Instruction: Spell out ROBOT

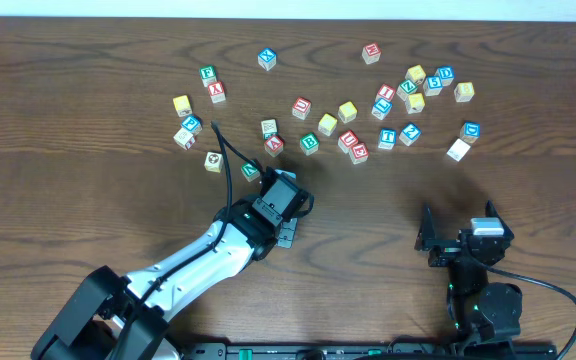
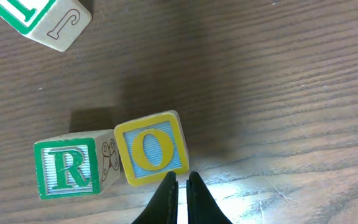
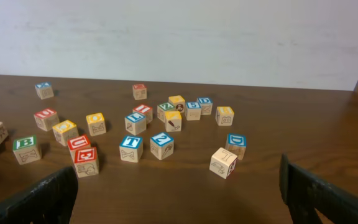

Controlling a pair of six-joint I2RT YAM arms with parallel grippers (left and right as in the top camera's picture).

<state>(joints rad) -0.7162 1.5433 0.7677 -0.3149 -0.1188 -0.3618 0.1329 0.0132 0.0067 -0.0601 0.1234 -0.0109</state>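
Your left claw (image 2: 179,186) is pinched together, empty, tips right at O (image 2: 153,149). One R (image 2: 67,169) touches O, ahead-left. One green-lettered cube (image 2: 42,18) lies farther ahead-left. Your right claw (image 3: 176,171) stands apart, with T (image 3: 131,147) ahead and B (image 3: 25,147) far left.

Dark wood-grain table (image 1: 88,180) carried scattered letter cubes. In the overhead view a blue-lettered cube (image 1: 267,58) sat at 12 o'clock, a red-lettered cube (image 1: 371,52) sat alone at 1 o'clock, and a blue D cube (image 1: 471,130) sat at 3 o'clock with a pale cube (image 1: 458,150) just beside it at its 7 o'clock. In the right wrist view the red U cube (image 3: 78,144) and red E cube (image 3: 86,160) sat touching, E at U's 5 o'clock, with a blue 2 cube (image 3: 161,145) near at their 3 o'clock. A plain pale wall (image 3: 179,37) stood behind the table's far edge.
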